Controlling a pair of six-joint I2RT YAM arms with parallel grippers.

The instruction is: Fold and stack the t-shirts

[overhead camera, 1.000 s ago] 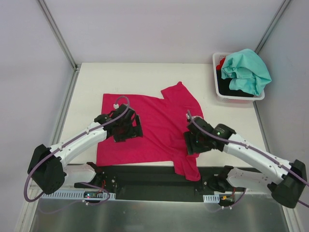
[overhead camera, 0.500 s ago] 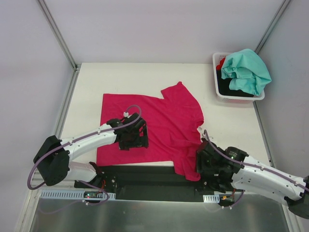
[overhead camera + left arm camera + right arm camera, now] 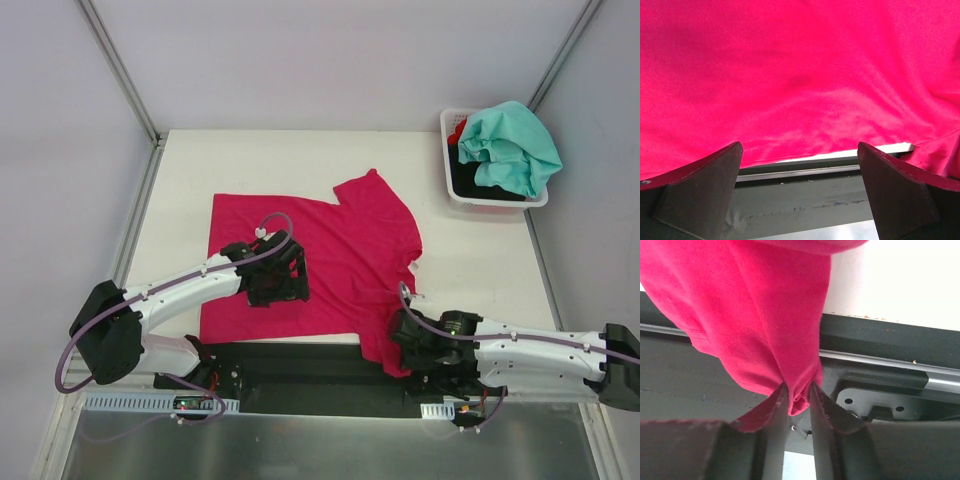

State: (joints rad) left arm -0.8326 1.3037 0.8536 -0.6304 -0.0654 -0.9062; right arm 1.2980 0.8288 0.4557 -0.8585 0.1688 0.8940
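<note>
The large magenta-pink t-shirt (image 3: 330, 260) lies spread on the white table, its near right part hanging over the front edge. My left gripper (image 3: 277, 287) is open just above the shirt's near hem; the left wrist view shows the shirt (image 3: 790, 75) and the table edge between the spread fingers. My right gripper (image 3: 413, 345) is shut on the hanging corner of the magenta shirt (image 3: 765, 315) at the table's front edge; the cloth bunches between the fingertips (image 3: 782, 400). A teal-mint t-shirt (image 3: 510, 145) lies on top of black and red shirts (image 3: 470, 178) in the basket.
A white plastic basket (image 3: 448, 125) stands at the back right of the table. A black rail (image 3: 300, 370) with the arm bases runs along the near edge. Grey metal frame posts rise at the back left and back right.
My right gripper moved from the shirt's right side down to the front edge and shut on the hanging corner. My left gripper moved a little right and nearer over the shirt.
</note>
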